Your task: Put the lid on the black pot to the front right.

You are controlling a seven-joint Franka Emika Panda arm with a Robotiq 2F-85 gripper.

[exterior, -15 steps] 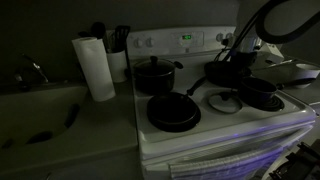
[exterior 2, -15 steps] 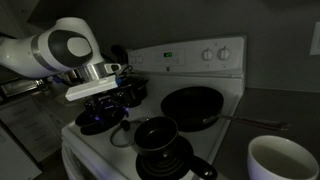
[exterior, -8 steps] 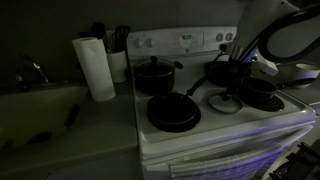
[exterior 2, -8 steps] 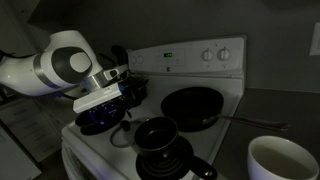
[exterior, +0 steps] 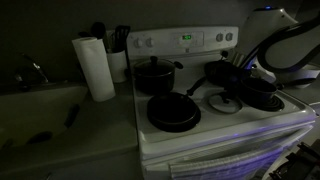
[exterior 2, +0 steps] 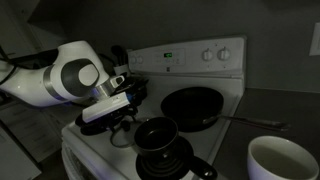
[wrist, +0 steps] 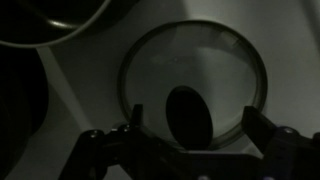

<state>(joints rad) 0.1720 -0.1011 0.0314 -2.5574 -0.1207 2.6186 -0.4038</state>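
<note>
The clear glass lid (wrist: pixel 190 70) with its pale rim and dark knob (wrist: pixel 187 118) lies flat on the white stove top. In an exterior view it lies at the front middle of the stove (exterior: pixel 224 101). The low black pot (exterior: pixel 262 96) stands just right of it at the front right. My gripper (wrist: pixel 198 135) is open, hanging just above the lid with one finger on each side of the knob. It also shows in both exterior views (exterior: pixel 233 84) (exterior 2: pixel 120 108), where the lid can be seen too.
A taller lidded black pot (exterior: pixel 155 75) stands at the back left and a wide frying pan (exterior: pixel 173 112) at the front left. A paper towel roll (exterior: pixel 96 67) stands beside the stove. A white bowl (exterior 2: pixel 284 165) sits on the counter.
The arm has swung lower and closer over the stove, bringing the open gripper down toward the lid. The lid and pots have not moved.
</note>
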